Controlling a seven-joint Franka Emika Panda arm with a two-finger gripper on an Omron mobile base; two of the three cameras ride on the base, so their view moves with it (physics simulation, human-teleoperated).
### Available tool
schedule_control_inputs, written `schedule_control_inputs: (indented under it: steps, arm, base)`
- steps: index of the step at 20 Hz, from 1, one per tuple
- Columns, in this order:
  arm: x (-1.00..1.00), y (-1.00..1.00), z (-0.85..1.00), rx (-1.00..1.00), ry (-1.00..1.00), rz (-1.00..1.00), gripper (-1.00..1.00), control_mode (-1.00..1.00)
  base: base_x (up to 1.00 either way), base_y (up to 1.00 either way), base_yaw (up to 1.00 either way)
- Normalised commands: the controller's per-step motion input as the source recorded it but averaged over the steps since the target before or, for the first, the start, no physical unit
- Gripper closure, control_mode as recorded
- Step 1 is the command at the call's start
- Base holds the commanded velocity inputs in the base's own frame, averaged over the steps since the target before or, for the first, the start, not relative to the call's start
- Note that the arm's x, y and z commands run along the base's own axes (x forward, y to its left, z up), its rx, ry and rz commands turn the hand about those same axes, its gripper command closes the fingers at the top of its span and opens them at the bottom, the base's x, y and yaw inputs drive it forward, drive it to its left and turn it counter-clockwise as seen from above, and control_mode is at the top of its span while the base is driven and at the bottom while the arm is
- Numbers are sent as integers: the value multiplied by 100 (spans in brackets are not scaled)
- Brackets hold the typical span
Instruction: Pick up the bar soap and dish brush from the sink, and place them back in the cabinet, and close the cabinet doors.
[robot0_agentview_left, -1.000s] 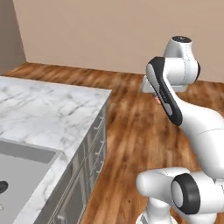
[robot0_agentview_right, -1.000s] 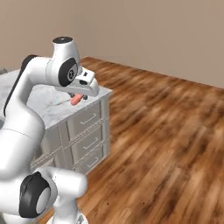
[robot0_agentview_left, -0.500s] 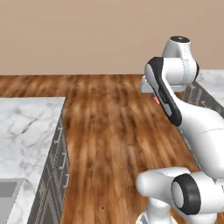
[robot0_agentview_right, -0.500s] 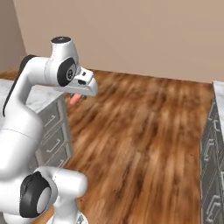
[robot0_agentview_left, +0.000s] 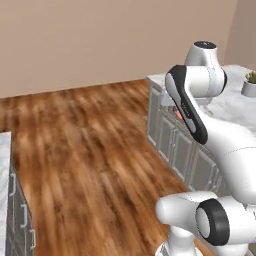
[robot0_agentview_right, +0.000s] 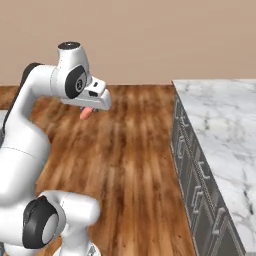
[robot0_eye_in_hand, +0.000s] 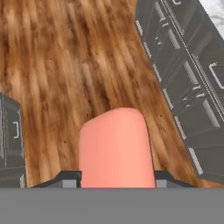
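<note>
The salmon-orange bar soap (robot0_eye_in_hand: 116, 148) sits between my gripper's two dark fingertips (robot0_eye_in_hand: 65, 178) and stands out ahead of them. My gripper (robot0_agentview_right: 88, 113) is shut on the bar soap (robot0_agentview_right: 86, 113) and hangs high above the wooden floor, folded close to the arm. From the left base view only a sliver of the bar soap (robot0_agentview_left: 178, 111) peeks out behind the forearm. The sink, the dish brush, the cabinet and the cabinet doors are out of view.
A marble counter (robot0_agentview_right: 220, 125) over dark drawer units (robot0_agentview_right: 195, 172) runs along the right. The same counter (robot0_agentview_left: 235, 107) carries a small potted plant (robot0_agentview_left: 249, 82). Another drawer unit (robot0_agentview_left: 15, 210) stands at the left edge. Open wooden floor (robot0_agentview_right: 135, 165) lies between, below a beige wall.
The whole picture has swung: the base has turned, the sink counter has slid out to the left and another counter has come in at the right. The soap stays in the gripper.
</note>
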Motion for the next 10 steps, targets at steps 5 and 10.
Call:
schedule_control_inputs:
  steps: [5,10]
  arm:
    - [0,0,0,0,0,0,100,100]
    - [0,0,0,0,0,0,100,100]
  base:
    - [14,-24,-57]
    - [19,-25,-57]
